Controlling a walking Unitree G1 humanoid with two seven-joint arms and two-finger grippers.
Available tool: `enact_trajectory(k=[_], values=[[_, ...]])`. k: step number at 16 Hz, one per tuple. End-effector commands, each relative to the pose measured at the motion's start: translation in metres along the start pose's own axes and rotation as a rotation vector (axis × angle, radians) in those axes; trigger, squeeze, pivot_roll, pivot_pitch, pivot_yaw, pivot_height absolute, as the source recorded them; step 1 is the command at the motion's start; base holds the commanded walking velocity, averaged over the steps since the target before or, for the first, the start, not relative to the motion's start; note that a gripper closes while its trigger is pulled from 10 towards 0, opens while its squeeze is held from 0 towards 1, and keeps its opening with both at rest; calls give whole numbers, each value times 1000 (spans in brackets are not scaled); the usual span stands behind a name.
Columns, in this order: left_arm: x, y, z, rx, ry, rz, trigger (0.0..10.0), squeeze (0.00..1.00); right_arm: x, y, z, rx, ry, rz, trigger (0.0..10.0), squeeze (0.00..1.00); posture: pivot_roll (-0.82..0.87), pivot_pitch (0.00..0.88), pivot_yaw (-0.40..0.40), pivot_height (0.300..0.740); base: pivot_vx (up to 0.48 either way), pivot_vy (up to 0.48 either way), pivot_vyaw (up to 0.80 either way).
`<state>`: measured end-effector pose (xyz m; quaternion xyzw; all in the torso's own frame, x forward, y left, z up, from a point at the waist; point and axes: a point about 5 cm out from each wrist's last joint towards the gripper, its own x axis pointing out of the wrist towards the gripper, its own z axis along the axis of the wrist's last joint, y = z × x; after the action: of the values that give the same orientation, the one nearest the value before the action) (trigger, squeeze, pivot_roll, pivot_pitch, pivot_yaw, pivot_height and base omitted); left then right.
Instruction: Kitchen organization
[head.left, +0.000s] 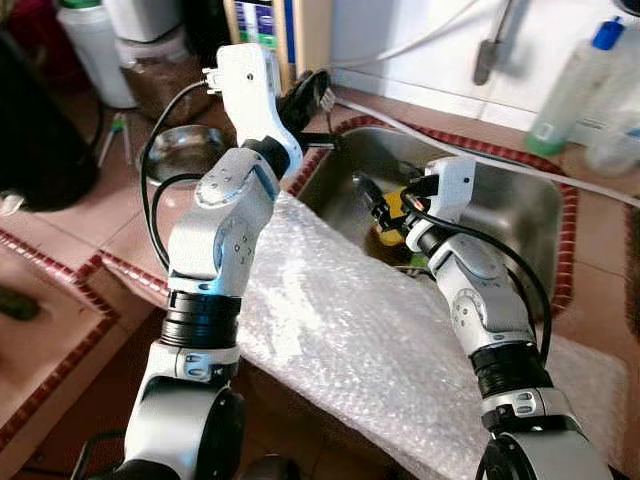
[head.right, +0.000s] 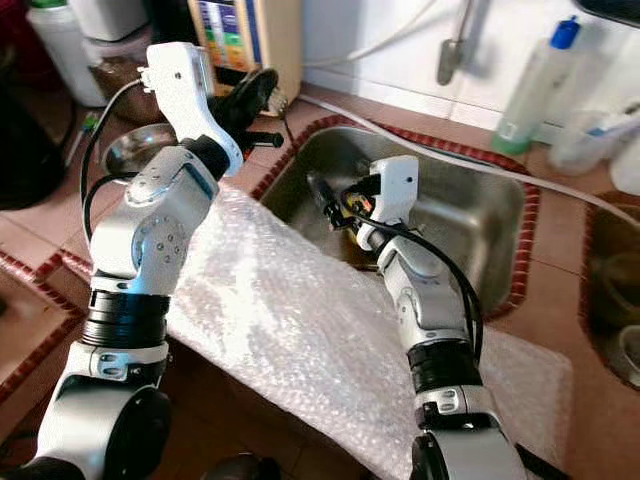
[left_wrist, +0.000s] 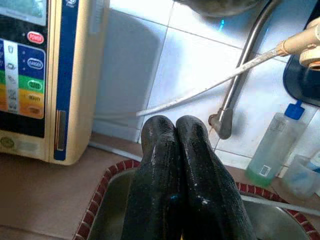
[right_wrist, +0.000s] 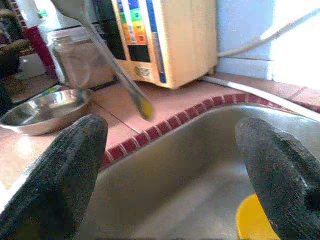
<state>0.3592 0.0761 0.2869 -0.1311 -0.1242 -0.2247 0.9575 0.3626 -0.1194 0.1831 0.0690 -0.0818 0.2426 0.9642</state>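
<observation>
Right gripper (right_wrist: 170, 175), fingers spread and empty, hangs inside the sink (head.left: 520, 205) over a yellow item (right_wrist: 255, 220), probably lining up a grasp; left gripper (left_wrist: 175, 150), pressed closed on a thin metal utensil, waits above the sink's rim.

Sink (head.left: 520, 215) sunk in counter (head.left: 120, 240). Right gripper (head.left: 375, 205) inside the sink, jaws apart, yellow item (right_wrist: 255, 220) below them. Left gripper (left_wrist: 175, 165) at the sink's left rim, jaws together. Bowl (right_wrist: 45, 110) left of them, dispenser (left_wrist: 45, 75) behind, bottle (head.left: 570, 90) beyond the sink.

The yellow object (right_wrist: 255, 220) in the sink (head.left: 520, 215) is cut off by the right wrist view's edge; the hanging utensil (right_wrist: 112, 62) is blurred.
</observation>
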Motion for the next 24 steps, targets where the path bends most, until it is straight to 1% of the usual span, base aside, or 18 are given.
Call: enact_trajectory(k=[1,3,5,6,7,9,11,12,14,17,18,19,21,24], values=[[3,0,8,2,-29,-19,0,0,3,2,3,-5,-14,12,10000,0,17,95,44,740,0,0,0],[3,1,9,-3,-25,-24,0,0,5,1,5,-5,-32,6,10000,0,18,96,45,740,0,0,0],[3,-2,3,-68,-18,-69,0,0,8,4,11,-5,-56,28,10000,0,16,96,48,740,0,0,0],[3,-3,1,-83,-11,-82,0,0,9,6,12,1,-59,44,10000,0,13,96,50,740,0,0,0],[3,-4,-2,-100,-3,-95,0,0,10,8,12,4,-62,67,10000,0,13,96,50,740,0,0,0],[3,-10,-9,-140,10,-145,0,0,14,20,13,-4,-58,155,10000,0,12,97,52,740,0,0,0],[2,-12,-16,-143,34,-170,0,0,16,26,13,-36,-49,197,10000,0,11,99,51,740,0,0,0],[2,-13,-21,-176,53,-178,0,0,18,27,13,-39,-54,198,10000,0,11,101,51,740,0,0,0],[0,-15,-26,-207,67,-194,0,0,22,33,15,-42,-65,221,10000,0,8,104,53,740,0,0,0],[-2,-20,-30,-229,75,-225,0,0,28,33,15,-57,-70,171,10000,0,9,106,54,740,0,0,0],[-2,-20,-30,-230,69,-231,0,0,30,35,15,-52,-75,169,0,0,9,107,53,740,0,0,0],[-2,-22,-29,-245,65,-240,0,0,31,38,14,-30,-72,178,0,0,9,109,52,740,0,0,0],[-3,-24,-28,-252,59,-250,0,0,33,41,10,-30,-61,182,0,0,12,110,48,740,0,0,0],[-4,-26,-28,-268,51,-263,0,0,37,38,5,-19,-39,133,0,0,16,108,45,740,0,0,0]])
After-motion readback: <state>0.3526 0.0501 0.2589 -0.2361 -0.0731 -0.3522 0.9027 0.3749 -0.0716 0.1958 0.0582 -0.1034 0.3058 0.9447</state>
